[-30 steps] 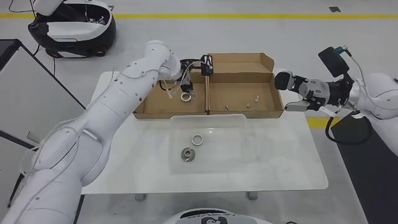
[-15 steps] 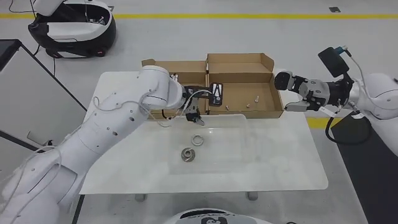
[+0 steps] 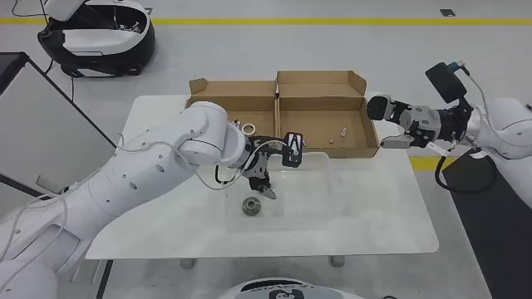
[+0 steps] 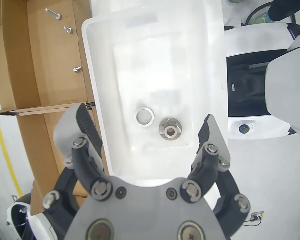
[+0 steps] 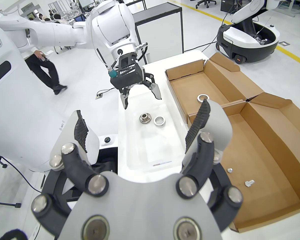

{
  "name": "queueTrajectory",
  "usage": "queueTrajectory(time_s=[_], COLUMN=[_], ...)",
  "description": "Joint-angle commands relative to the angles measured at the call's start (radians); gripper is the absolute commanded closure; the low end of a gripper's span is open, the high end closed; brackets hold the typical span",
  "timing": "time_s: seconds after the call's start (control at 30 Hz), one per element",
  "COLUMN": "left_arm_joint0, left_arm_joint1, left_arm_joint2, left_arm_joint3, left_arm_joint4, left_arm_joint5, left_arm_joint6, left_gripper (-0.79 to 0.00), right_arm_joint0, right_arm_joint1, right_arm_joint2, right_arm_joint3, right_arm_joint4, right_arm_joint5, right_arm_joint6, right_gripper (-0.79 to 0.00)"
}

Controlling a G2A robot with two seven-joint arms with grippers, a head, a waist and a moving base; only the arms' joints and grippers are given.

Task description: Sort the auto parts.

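Left gripper (image 4: 146,113) hangs over the far-left part of the clear tray (image 4: 90,63), jaws spread wide, nothing between them. Directly beneath it, on the tray floor, lie two metal parts: a plain ring (image 4: 144,117) and a flanged bushing (image 4: 170,131), just beside each other, apparently not touching. In the top view the bushing (image 3: 252,206) sits just in front of the left gripper (image 3: 259,181); the ring is hidden under the gripper there. The tray stands on the white table (image 3: 374,208), its far long side just beside the front wall of the cardboard box (image 3: 320,79). The box has two compartments side by side, flaps open. The left compartment holds a second ring (image 3: 247,125), lying flat near the divider. The right compartment holds small bolts (image 4: 53,13), scattered apart on the floor; three are countable from the left wrist view. Right gripper (image 5: 142,109) is held just beside the right end of the box, well apart from the tray parts, jaws open and empty. In the top view the right gripper (image 3: 381,124) is level with the box's end wall. From the right wrist view the left gripper (image 5: 142,98) is seen above the bushing (image 5: 145,118) and ring (image 5: 159,121), with a clear gap between fingertips and parts.
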Motion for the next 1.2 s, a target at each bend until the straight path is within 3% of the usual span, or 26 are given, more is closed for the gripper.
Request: queueTrajectory(time_s=[0.0,0.23,0.43,0.63,0.67,0.8,1.17], left_arm_joint0=[0.0,0.007,-0.05,-0.114,-0.119,-0.128,-0.153], left_arm_joint1=[0.0,-0.015,-0.066,-0.12,-0.127,-0.151,-0.191], left_arm_joint2=[0.0,0.033,0.113,0.178,0.182,0.205,0.31], left_arm_joint3=[0.0,-0.003,0.008,0.068,0.084,0.141,0.236], left_arm_joint4=[-0.001,0.005,-0.064,-0.125,-0.126,-0.097,-0.035], left_arm_joint5=[0.0,0.043,0.127,0.169,0.168,0.159,0.148], left_arm_joint6=[0.0,-0.009,-0.127,-0.165,-0.162,-0.159,-0.148], left_gripper=[-0.785,-0.785,-0.785,-0.785,-0.757,-0.431,-0.44], right_arm_joint0=[0.0,0.0,0.0,0.0,0.0,0.0,0.0], right_arm_joint1=[0.0,0.0,0.0,0.0,0.0,0.0,0.0], right_arm_joint2=[0.0,0.0,0.0,0.0,0.0,0.0,0.0], right_arm_joint3=[0.0,0.0,0.0,0.0,0.0,0.0,0.0], right_arm_joint4=[0.0,0.0,0.0,0.0,0.0,0.0,0.0], right_arm_joint5=[0.0,0.0,0.0,0.0,0.0,0.0,0.0], right_arm_joint6=[0.0,0.0,0.0,0.0,0.0,0.0,0.0], right_gripper=[-0.785,-0.785,-0.785,-0.785,-0.785,-0.785,-0.785])
